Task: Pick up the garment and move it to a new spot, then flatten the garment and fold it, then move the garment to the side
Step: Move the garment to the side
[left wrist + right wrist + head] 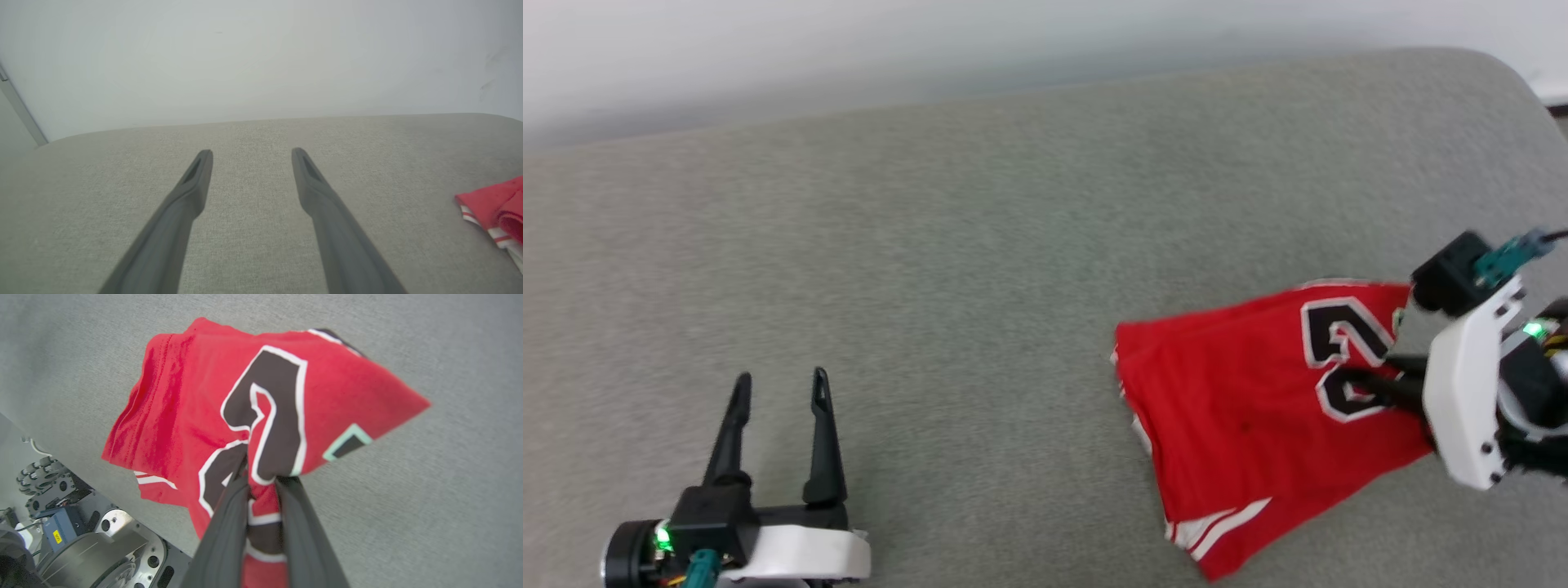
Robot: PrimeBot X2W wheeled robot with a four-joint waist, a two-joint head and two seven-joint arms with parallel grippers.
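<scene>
The garment (1241, 408) is a red jersey with a black, white-edged number, folded small on the grey cushioned surface (980, 269) at the right. My right gripper (1352, 384) comes in from the right edge and is shut on the garment at the number. In the right wrist view its fingers (229, 514) pinch a bunch of the red cloth (196, 396), which hangs tented from the grip. My left gripper (780, 388) stands open at the lower left, well away from the garment, with nothing between its fingers (192, 183). A red corner of the garment (494, 204) shows at that view's right edge.
A pale wall (245, 61) rises behind the surface's far edge. The surface's rounded corner (1503, 82) is at the upper right. The robot's base (94, 543) with wheels and metal plates lies below the surface's near edge.
</scene>
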